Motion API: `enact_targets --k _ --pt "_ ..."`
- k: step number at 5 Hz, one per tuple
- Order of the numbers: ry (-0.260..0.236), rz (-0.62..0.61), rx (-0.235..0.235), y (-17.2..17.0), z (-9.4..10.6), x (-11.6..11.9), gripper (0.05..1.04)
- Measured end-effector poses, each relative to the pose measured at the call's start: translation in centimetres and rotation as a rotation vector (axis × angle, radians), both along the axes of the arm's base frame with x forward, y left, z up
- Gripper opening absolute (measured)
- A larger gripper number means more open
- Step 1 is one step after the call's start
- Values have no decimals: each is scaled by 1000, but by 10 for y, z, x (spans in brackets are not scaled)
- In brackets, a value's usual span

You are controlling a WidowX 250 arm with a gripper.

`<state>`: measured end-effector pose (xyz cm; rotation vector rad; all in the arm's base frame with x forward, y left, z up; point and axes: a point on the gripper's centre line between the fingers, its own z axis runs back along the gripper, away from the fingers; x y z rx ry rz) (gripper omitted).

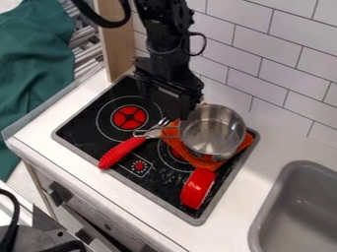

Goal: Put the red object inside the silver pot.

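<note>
The black gripper (164, 102) hangs over the back of the stove, just left of and behind the silver pot, with its fingers spread open and nothing seen between them. The silver pot (213, 129) stands upright at the right of the stovetop on an orange cloth, its wire handle pointing left. Nothing shows inside the pot. A red object (197, 188), rounded like a small cup or pan, lies on the stove's front right part, in front of the pot and outside it.
A fork with a red handle (122, 152) lies on the black stovetop (85, 125), its tines near the pot's handle. The orange cloth (244, 143) spreads under the pot. Behind rises a white tiled wall (263, 59); a grey sink (299, 211) is at the lower right.
</note>
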<state>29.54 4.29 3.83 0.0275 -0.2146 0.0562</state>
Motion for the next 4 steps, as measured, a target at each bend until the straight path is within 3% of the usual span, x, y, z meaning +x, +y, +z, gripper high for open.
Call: enact_targets --k 1,2,3,4 --pt "32 8 -15 -2 -10 -7 1005" --pt "11 57 -60 1 -12 -39 1005" --pt "-19 63 -53 12 -9 -62 1005" --pt "-48 44 -2 4 0 -91 1005"
